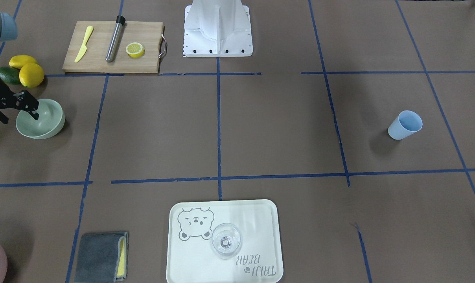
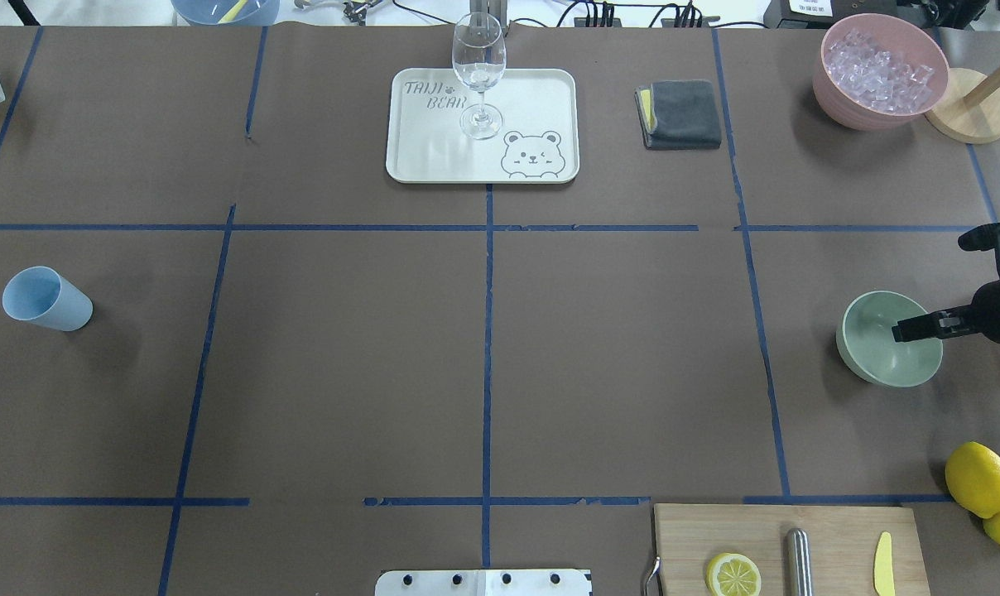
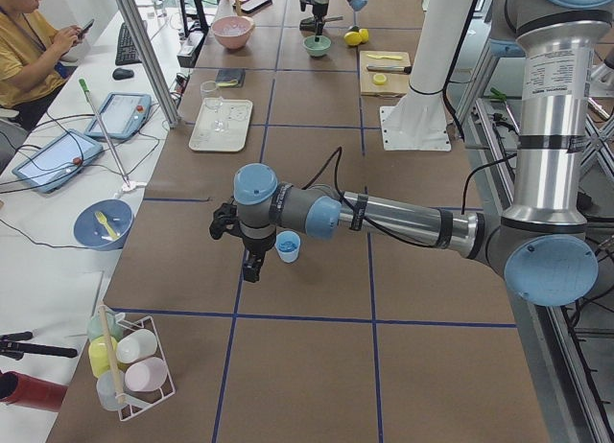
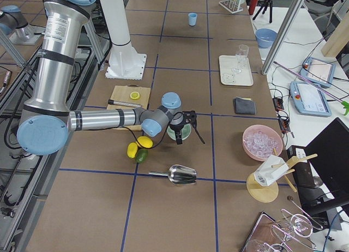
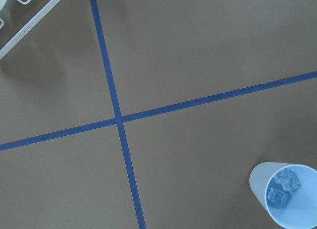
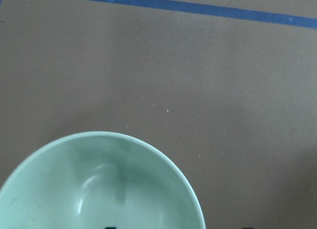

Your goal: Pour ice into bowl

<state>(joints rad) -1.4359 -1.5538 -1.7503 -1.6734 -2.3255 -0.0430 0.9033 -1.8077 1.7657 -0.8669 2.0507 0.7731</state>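
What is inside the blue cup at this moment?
Two clear ice cubes lie at the bottom of the cup, as the left wrist view shows. The frame edge cuts off part of its interior, so further cubes there cannot be ruled out.

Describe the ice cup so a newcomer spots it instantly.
Go to the table's robot-left end, opposite the cutting board. The light blue cup stands alone there on brown paper. It's a small tumbler holding a few ice cubes, unlike the wide pink bowl heaped with them.
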